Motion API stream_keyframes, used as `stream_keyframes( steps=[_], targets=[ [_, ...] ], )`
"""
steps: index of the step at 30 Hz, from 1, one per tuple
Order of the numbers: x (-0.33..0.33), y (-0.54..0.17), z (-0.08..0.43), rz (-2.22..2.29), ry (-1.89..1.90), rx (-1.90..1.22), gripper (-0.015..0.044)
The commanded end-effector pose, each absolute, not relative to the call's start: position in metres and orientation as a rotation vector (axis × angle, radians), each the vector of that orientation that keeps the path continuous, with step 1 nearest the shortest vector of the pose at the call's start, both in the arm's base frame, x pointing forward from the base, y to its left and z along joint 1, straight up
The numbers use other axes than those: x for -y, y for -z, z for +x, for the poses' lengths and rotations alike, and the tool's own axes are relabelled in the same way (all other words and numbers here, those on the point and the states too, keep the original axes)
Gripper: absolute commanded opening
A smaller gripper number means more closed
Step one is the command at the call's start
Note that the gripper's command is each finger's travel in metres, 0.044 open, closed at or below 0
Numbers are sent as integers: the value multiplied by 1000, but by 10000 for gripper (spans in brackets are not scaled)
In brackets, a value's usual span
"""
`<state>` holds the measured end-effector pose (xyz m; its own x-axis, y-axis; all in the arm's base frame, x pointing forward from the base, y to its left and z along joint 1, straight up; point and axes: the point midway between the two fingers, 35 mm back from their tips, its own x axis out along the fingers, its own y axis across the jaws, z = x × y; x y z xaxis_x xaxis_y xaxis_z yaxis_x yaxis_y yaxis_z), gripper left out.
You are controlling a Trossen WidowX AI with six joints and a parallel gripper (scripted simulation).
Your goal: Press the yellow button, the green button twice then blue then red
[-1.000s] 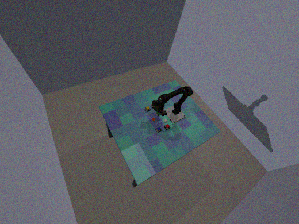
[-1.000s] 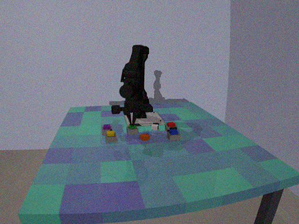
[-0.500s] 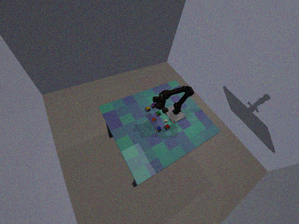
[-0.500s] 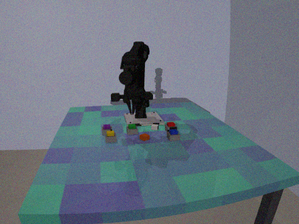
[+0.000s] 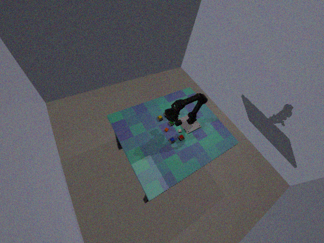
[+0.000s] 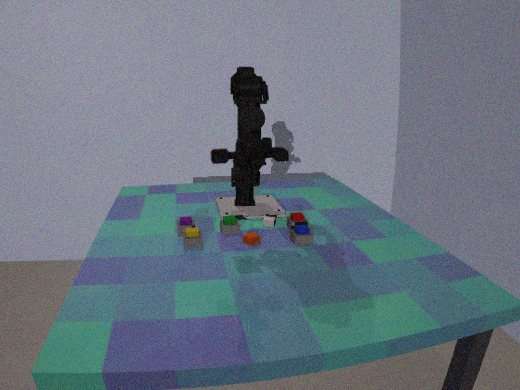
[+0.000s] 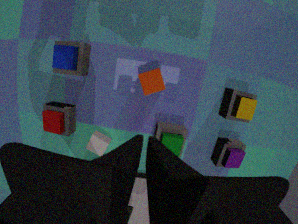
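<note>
Arm upright over its base plate (image 6: 270, 206), closed empty gripper (image 7: 145, 141) poised above green button (image 7: 172, 143).

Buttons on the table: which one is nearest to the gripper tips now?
The green button. In the wrist view it sits just beside the shut gripper, while the yellow, purple, red and blue buttons lie farther out.
</note>
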<state>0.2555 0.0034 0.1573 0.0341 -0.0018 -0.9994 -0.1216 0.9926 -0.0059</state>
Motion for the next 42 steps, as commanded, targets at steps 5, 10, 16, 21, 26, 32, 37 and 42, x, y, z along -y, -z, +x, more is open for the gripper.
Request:
stream_keyframes(
  steps=[5,10,16,21,26,32,37,42],
  targets=[
    [-123,-155,292,-95,-101,-1536,20],
    [-135,-154,293,-94,-102,-1536,20],
    [-136,-136,295,-94,-102,-1536,20],
    [-136,-93,295,-94,-102,-1536,20],
    [-136,-92,295,-94,-102,-1536,20],
    [-136,-82,296,-94,-102,-1536,20],
    [-136,-74,296,-94,-102,-1536,20],
    [-136,-66,296,-94,-102,-1536,20]
  ],
)
